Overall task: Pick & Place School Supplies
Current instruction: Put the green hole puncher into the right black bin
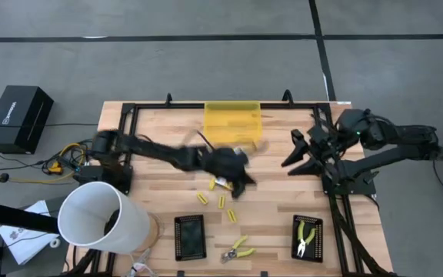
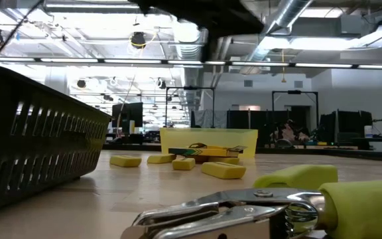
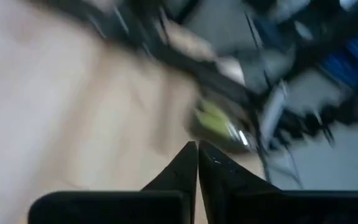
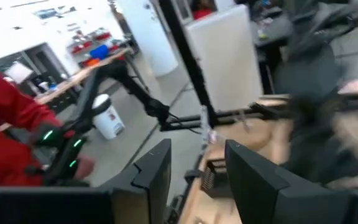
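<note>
Wooden tabletop [image 1: 283, 208] at six o'clock holds loose short yellow sticks [image 1: 221, 201], unsorted; left gripper [image 1: 241, 183] pressed together empty, right gripper [image 1: 298, 154] spread.

Left pincer [image 1: 237, 183] sits mid-table beside yellow sticks [image 1: 221, 202], below the yellow bin [image 1: 232, 123].

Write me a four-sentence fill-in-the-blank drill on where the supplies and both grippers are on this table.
1. The translucent yellow bin sits at the table's ___ edge.
2. The left gripper, over the middle of the table, has its fingers ___.
3. One pair of pliers lies inside a black ___.
4. The right gripper holds ___.

Missing words: far; shut; tray; nothing
</note>
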Motion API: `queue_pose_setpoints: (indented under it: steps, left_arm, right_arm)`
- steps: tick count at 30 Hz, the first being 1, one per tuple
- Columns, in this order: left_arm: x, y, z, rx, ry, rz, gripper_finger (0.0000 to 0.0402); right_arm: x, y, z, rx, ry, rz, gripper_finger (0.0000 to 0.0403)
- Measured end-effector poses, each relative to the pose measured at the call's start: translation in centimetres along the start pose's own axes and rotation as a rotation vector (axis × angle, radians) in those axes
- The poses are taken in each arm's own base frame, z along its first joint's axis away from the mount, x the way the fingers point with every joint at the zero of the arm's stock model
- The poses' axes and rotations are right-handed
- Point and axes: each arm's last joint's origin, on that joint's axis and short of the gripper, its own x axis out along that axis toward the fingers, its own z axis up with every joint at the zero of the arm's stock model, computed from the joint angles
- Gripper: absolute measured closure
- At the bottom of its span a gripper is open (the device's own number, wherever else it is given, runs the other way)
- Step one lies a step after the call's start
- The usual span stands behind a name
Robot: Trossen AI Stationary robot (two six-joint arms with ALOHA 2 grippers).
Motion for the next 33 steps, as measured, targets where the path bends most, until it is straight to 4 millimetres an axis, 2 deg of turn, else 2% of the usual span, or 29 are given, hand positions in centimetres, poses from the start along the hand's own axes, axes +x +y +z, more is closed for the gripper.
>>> queue_pose_setpoints:
  steps: [3, 6, 10, 13, 16, 19, 22, 28, 33]
  left_arm:
    - [-5.7, 0.8, 2.3, 0.019, -0.125, 0.050, 0.0398]
    - [-11.5, 1.0, 3.1, -0.004, -0.211, 0.057, 0.0394]
    - [-17.6, 0.5, 2.0, -0.032, -0.308, 0.039, 0.0387]
    - [-21.0, -0.2, 0.7, -0.066, -0.366, -0.012, 0.0381]
    - [-23.6, -0.7, -0.5, -0.088, -0.426, -0.042, 0.0374]
    - [-24.9, -1.1, -1.7, -0.090, -0.457, -0.050, 0.0368]
    - [-25.4, -1.1, -2.7, -0.088, -0.455, -0.064, 0.0362]
    - [-24.5, -0.3, -4.4, -0.103, -0.409, -0.044, 0.0354]
    - [-23.7, 0.4, -5.8, -0.122, -0.357, -0.033, 0.0355]
  right_arm:
    - [0.6, 0.6, -0.5, 0.015, 0.028, 0.021, 0.0265]
    - [2.4, 0.8, -2.0, 0.021, 0.110, 0.011, 0.0263]
    - [6.0, 0.0, -5.5, 0.005, 0.304, -0.058, 0.0256]
    - [8.7, -1.3, -8.2, 0.013, 0.437, -0.099, 0.0249]
    - [11.2, -2.7, -11.0, 0.029, 0.573, -0.140, 0.0242]
    - [13.4, -3.6, -12.8, 0.047, 0.633, -0.109, 0.0237]
    - [15.5, -4.0, -14.3, 0.080, 0.661, -0.068, 0.0235]
    - [18.6, -5.3, -17.9, 0.109, 0.771, -0.096, 0.0236]
    - [20.7, -6.4, -19.6, 0.124, 0.822, -0.115, 0.0241]
